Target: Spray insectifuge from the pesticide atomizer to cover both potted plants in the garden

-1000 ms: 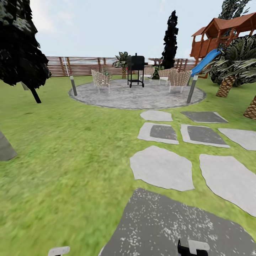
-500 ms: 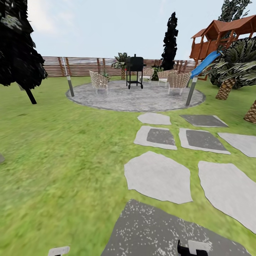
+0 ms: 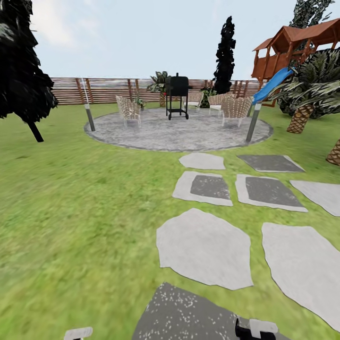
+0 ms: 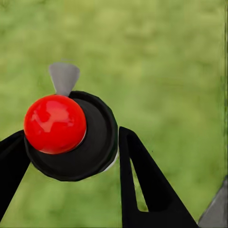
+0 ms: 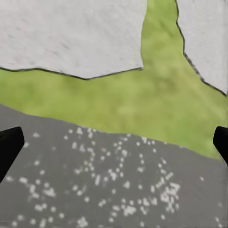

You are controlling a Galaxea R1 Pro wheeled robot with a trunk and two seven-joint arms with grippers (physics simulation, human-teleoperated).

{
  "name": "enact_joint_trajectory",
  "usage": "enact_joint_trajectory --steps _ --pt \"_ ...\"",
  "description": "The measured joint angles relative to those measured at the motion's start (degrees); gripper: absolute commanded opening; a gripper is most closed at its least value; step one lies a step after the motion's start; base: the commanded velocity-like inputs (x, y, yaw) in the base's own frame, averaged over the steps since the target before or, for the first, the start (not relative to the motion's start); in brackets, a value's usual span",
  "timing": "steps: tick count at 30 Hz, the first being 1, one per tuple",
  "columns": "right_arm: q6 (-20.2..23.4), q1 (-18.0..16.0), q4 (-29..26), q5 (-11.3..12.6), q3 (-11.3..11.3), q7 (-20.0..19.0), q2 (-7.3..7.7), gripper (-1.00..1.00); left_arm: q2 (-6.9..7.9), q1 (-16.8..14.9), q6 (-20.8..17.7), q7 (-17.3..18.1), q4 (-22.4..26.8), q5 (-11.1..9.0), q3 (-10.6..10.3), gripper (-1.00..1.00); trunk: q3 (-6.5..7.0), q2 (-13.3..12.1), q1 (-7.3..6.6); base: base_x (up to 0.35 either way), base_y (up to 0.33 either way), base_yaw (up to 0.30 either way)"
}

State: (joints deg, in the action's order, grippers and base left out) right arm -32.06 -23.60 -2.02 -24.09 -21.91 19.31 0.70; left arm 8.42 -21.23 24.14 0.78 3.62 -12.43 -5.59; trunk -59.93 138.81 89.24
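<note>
The left gripper (image 4: 71, 156) has its jaws clamped on the pesticide atomizer (image 4: 71, 137), carried low above the lawn (image 3: 71, 212) for travel; the right gripper (image 5: 114, 142) hangs with jaws apart over a dark stepping stone (image 5: 95, 175).

You have one round patio (image 3: 179, 132) ahead and eight stepping stones (image 3: 204, 248) on the lawn (image 3: 71, 212) before it. On the patio you can count one black grill (image 3: 177, 96), four wicker chairs (image 3: 128, 109) and two posts (image 3: 89, 117) at its edge. One fence (image 3: 104, 89) runs behind. You see two scaly palm trunks (image 3: 300, 119) at the right, one playset (image 3: 293, 45) with one blue slide (image 3: 271, 84), and three tall dark trees (image 3: 225, 49). One small leafy plant (image 3: 139, 101) sits by the left chair; its kind is too small to tell.
</note>
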Motion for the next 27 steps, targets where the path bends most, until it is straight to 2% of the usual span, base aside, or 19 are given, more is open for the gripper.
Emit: enact_joint_trajectory --steps 27 --pt "0.01 0.0 0.09 0.0 0.01 0.0 0.0 1.0 0.09 0.0 0.0 0.0 0.02 -0.08 0.06 -1.0 0.0 0.0 0.0 0.294 -0.182 0.0"
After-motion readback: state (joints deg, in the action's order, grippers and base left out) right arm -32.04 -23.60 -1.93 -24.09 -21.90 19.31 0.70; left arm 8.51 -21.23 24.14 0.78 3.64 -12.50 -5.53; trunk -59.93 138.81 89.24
